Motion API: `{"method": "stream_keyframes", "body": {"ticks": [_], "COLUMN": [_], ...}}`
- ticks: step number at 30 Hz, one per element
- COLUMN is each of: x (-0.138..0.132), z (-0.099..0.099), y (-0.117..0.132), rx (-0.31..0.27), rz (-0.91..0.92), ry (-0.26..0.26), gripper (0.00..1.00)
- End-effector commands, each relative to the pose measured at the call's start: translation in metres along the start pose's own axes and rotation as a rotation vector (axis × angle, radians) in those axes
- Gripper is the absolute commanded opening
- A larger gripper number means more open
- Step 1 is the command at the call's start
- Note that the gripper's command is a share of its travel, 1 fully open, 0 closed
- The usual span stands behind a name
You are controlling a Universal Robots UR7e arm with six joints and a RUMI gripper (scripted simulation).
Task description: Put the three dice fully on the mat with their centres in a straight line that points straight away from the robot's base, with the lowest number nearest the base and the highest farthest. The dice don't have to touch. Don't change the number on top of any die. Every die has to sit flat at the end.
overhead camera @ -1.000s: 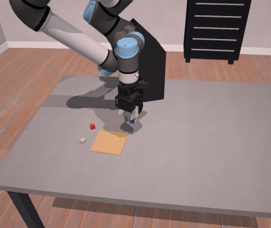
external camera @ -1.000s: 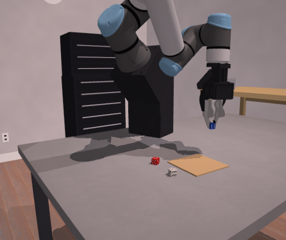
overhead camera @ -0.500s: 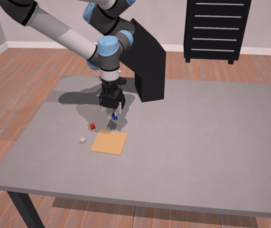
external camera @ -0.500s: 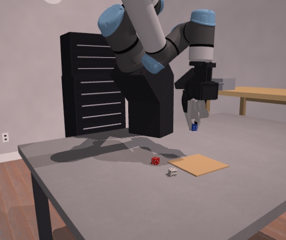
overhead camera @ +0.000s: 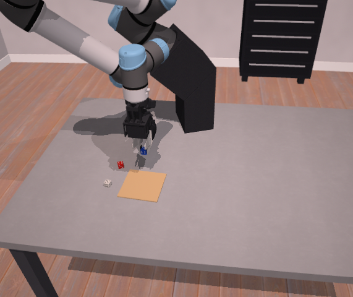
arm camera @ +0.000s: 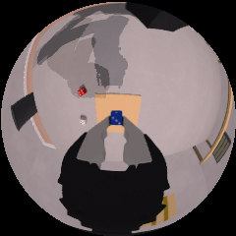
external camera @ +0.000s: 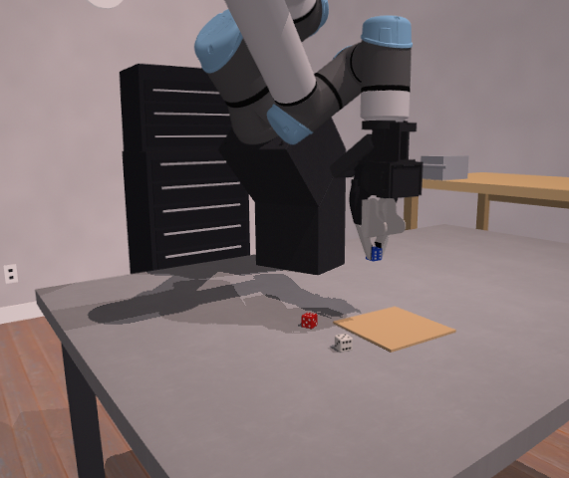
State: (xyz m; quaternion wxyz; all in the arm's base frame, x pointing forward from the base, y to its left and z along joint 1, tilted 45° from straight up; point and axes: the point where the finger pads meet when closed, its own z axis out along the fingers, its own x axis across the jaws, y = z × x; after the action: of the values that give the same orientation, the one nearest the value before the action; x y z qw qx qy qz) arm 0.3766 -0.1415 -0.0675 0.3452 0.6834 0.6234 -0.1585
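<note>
My gripper is shut on the blue die and holds it in the air, clear of the table. In the wrist view the blue die shows in front of the orange mat. The red die lies on the table beside the mat's base-side corner. The white die lies on the table beside the mat, farther from the base than the red one; its top shows five pips.
The robot's black pedestal stands at the table's back edge. The grey table carries the mat and two dice. A black drawer cabinet stands behind, off the table. A wooden side table stands farther back.
</note>
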Motion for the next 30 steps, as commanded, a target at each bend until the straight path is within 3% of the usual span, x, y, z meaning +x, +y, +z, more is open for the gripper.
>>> {"method": "stream_keyframes", "body": {"ticks": [1, 12, 30], "x": [-0.001, -0.001, -0.001], "z": [-0.001, 0.010, 0.076], "y": [-0.001, 0.002, 0.002], "rx": [-0.005, -0.007, -0.007], "rz": [-0.005, -0.003, -0.003], "ry": [0.004, 0.004, 0.004], "gripper": [0.03, 0.03, 0.03]}}
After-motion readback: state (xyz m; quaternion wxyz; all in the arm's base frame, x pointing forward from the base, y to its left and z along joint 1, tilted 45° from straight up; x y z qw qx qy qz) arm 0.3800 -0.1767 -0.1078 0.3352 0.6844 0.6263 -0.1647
